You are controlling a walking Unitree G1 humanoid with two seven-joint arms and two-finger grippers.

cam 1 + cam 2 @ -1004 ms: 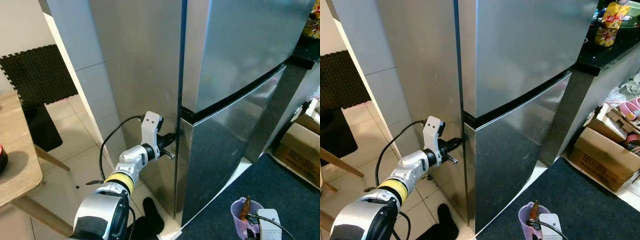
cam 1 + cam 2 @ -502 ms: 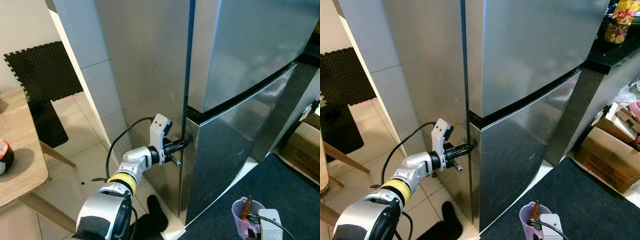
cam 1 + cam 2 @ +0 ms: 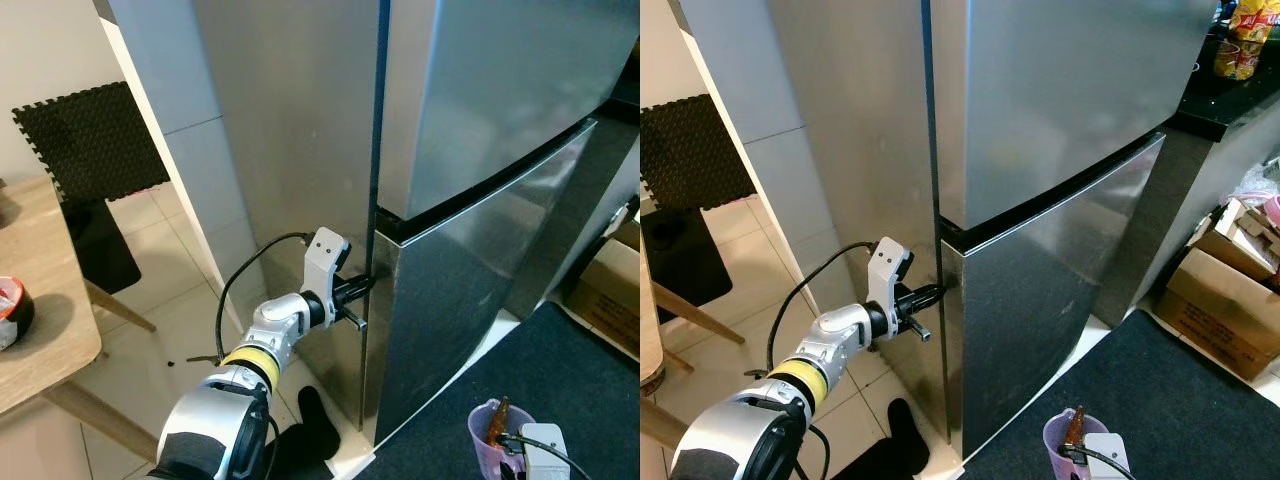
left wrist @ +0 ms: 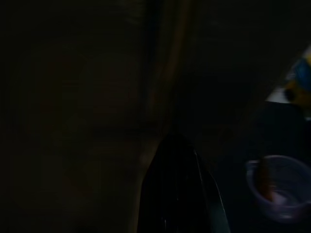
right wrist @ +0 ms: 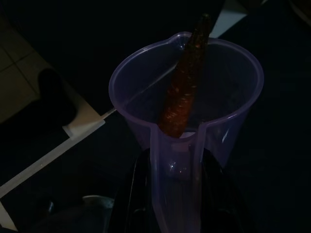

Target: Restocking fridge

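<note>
Little has changed since a second ago — the left gripper (image 3: 936, 293) has pushed its fingers up to the seam at the lower door's (image 3: 1040, 300) edge on the fridge (image 3: 1040, 120), placed to pry it open; whether they are spread I cannot tell. Low at the right, the right gripper (image 5: 177, 204) pinches the handle of a purple cup (image 5: 187, 107) holding a carrot (image 5: 182, 92) upright — kept ready for stocking.

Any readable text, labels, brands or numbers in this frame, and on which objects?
No text is readable.
Snack packets on the black counter: print too small and blurred to read.
Fridge: no badge or label visible.
Purple jug with the carrot: no markings.
Cardboard box: no print visible.
</note>
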